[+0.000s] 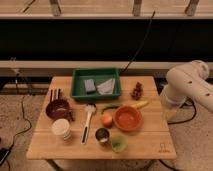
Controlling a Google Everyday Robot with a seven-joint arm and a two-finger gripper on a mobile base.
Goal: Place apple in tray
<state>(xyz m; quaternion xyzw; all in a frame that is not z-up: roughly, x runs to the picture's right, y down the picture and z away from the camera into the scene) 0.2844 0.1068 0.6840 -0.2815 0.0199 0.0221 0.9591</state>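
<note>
The apple (pixel 106 120), small and orange-red, lies on the wooden table (pixel 150 142), just left of an orange bowl (pixel 128 118). The tray (pixel 96 75) is a green rectangular bin at the table's back middle; it holds a grey sponge (pixel 90 85) and a white cloth (pixel 106 87). My white arm (pixel 187 85) hangs beside the table's right edge, well away from the apple. My gripper itself shows in the camera view.
Dark red grapes (pixel 136 91) and a banana lie right of the tray, and a green chili in front of it. A white spoon (pixel 88 120), dark red bowl (pixel 57 108), white cup (pixel 61 128), metal cup (pixel 102 135) and green cup (pixel 118 143) stand in front.
</note>
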